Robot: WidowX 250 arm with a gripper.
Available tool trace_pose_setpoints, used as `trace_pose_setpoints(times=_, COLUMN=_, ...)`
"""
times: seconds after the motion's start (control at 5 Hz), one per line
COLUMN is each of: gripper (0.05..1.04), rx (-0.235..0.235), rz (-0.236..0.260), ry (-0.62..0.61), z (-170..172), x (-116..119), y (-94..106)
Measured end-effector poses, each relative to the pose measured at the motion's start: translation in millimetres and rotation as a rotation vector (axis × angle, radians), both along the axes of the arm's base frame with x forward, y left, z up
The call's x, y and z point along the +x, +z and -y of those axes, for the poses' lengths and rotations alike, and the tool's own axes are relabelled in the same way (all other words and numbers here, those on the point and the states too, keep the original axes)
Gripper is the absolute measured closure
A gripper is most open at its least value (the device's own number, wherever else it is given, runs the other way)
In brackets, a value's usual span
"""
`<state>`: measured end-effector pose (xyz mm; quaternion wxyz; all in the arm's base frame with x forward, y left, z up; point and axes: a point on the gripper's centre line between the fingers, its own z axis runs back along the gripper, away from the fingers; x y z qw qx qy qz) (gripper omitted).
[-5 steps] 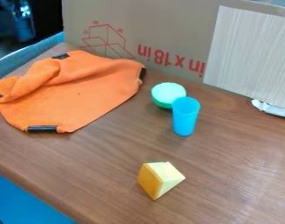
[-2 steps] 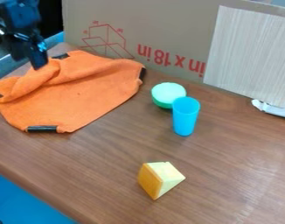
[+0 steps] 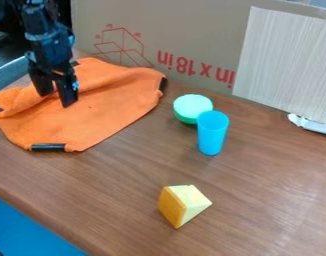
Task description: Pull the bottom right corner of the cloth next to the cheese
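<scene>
The gripper (image 3: 57, 98), fingers apart and empty, hangs over the cloth's (image 3: 109, 107) left half. The black-banded corner (image 3: 49, 147) at the cloth's lower edge is probably the target. The cheese (image 3: 183, 205) sits well apart, below and right of the cloth. This seems the approach; next it should line up over that corner, descend and pinch before pulling.

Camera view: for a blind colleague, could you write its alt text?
A black gripper hangs over a rumpled orange cloth, fingers apart. Away from the cloth, a cheese wedge sits nearer the camera on a brown table, with a blue cup and green bowl behind it.
</scene>
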<state>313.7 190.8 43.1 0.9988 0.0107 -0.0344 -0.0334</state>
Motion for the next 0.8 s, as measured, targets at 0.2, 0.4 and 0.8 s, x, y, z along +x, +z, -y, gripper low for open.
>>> trace_pose_setpoints(times=0.2, gripper=0.085, rx=-0.002, rz=0.043, ry=-0.006, z=0, x=6, y=-6.7)
trace_pose_setpoints(times=0.4, gripper=0.085, rx=-0.04, rz=0.083, ry=-0.06, z=10, x=6, y=-16.8)
trace_pose_setpoints(times=0.8, gripper=0.085, rx=-0.07, rz=0.076, ry=-0.086, z=20, x=-11, y=-16.1)
